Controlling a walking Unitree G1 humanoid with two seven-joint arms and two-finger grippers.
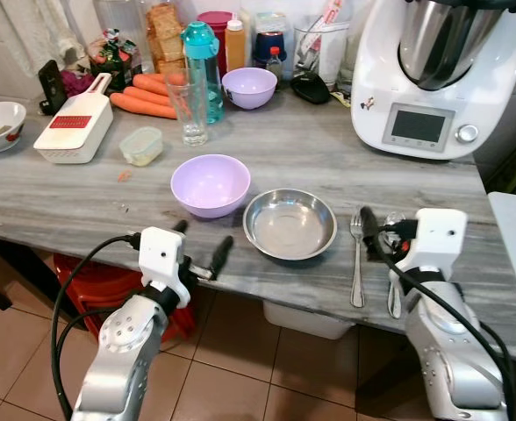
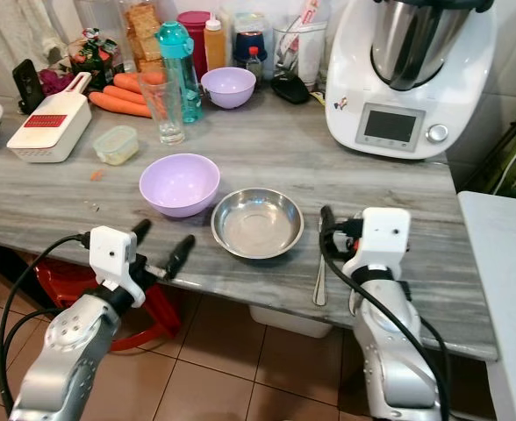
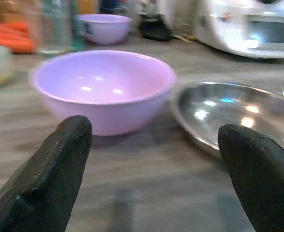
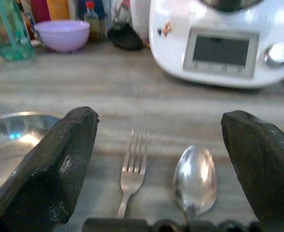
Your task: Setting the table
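Counter [image 1: 328, 167] first: lilac bowl [image 1: 210, 184] sits at 12 o'clock of my left gripper [image 1: 201, 250], steel dish [image 1: 290, 223] touching it at 3 o'clock, fork [image 1: 356, 259] and spoon [image 4: 195, 181] beyond, under my right gripper [image 4: 159, 159]. Both grippers spread, empty. Bowl looks light, smooth plastic, likely slippery; I'd pinch its rim.

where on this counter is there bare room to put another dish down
The widest bare patch runs between the steel bowl and the white kitchen machine. A smaller one lies in front of the grater, left of the near purple bowl. The back row around the carrots, glass and bottles is crowded. The fork and spoon take the right front edge.
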